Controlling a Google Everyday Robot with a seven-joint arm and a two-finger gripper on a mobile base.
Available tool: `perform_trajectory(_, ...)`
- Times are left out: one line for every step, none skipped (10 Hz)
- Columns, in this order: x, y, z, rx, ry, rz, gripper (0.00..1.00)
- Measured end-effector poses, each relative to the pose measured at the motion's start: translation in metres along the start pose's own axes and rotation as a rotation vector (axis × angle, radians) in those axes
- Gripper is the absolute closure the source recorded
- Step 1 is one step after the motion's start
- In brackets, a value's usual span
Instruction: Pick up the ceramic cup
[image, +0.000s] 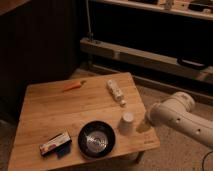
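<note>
Near right table edge: gripper (143, 125) just right of ceramic cup (127, 122), jaws spread wide, gripping nothing; contact with cup unclear. Cup stands on wooden table (50, 105), right of black bowl (96, 140).

Table (45, 107): pale wood, you can see the grain; smooth, low sheen.
Bowl (96, 140): black, glossy, glints inside.
Cup (126, 122), just right of the bowl: white, matt, looks ceramic.
Box (54, 145), left of the bowl: printed card.
Arm (185, 117): smooth white plastic shell, dotted with small holes.
Gripper (143, 125), right of the bowl, just beyond the cup, jaws apart: pale; you cannot tell its finish.
</note>
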Motion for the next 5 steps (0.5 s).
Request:
perform_trajectory(0.002, 0.001, 0.004, 0.006, 0.028, -0.009, 0.2)
perform_trajectory(0.01, -0.001, 0.011, 0.021, 0.069, -0.025, 0.2)
perform_trajectory(0.022, -0.004, 0.019, 0.041, 0.112, -0.043, 0.2)
perform_trajectory(0.036, -0.009, 0.028, 0.067, 0.153, -0.067, 0.2)
perform_trajectory(0.049, -0.015, 0.038, 0.101, 0.187, -0.094, 0.2)
